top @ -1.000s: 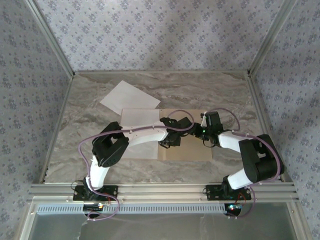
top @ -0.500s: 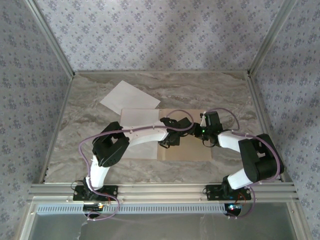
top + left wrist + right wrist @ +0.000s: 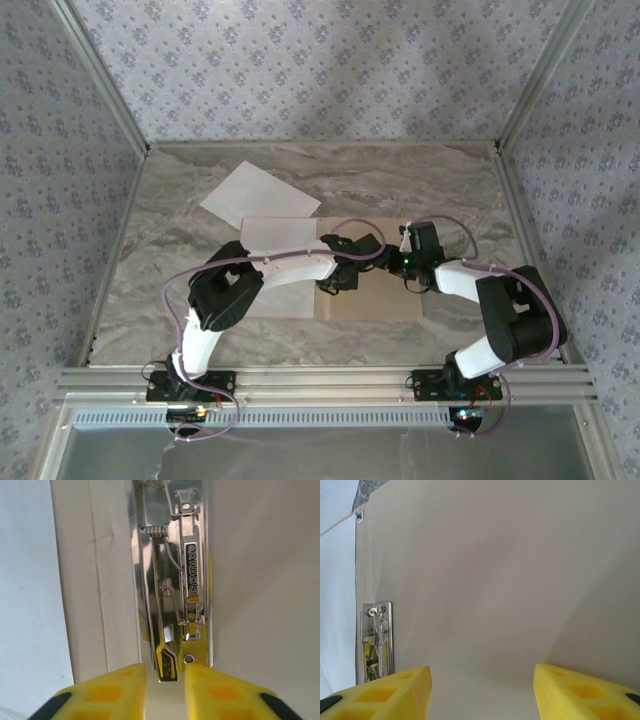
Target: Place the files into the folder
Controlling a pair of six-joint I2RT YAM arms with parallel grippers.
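The folder [image 3: 378,306] lay open and flat on the table [image 3: 400,180], a thin tan card with a paler creased strip down its spine. Its spread shape ran longest from side to side, while the spine ran straight away from the arms' bases. A shiny metal clip [image 3: 175,580] was fixed just beside the spine. It was long and narrow, lay along the spine, and had a coiled spring at its far end and a black-tipped lever at its near end.

The left gripper [image 3: 165,677] was directly over the near end of the clip, with its yellow fingers [image 3: 107,692] set narrowly. The lever tip sat in the slim gap between them. The pictures did not show whether the pads pressed it. The clip pointed straight ahead from these fingers, with the bare tan half of the folder to their right and the spine to their left.

One white sheet [image 3: 278,232] covered the folder half to the left of the left gripper, its long edge parallel to the spine. A second white sheet [image 3: 258,195] lay tilted on the table, ahead and to the left of both grippers, with one corner overlapping the first sheet.

The right gripper [image 3: 481,672] was spread wide and held nothing, low over the bare tan half. The clip was ahead of its left finger.
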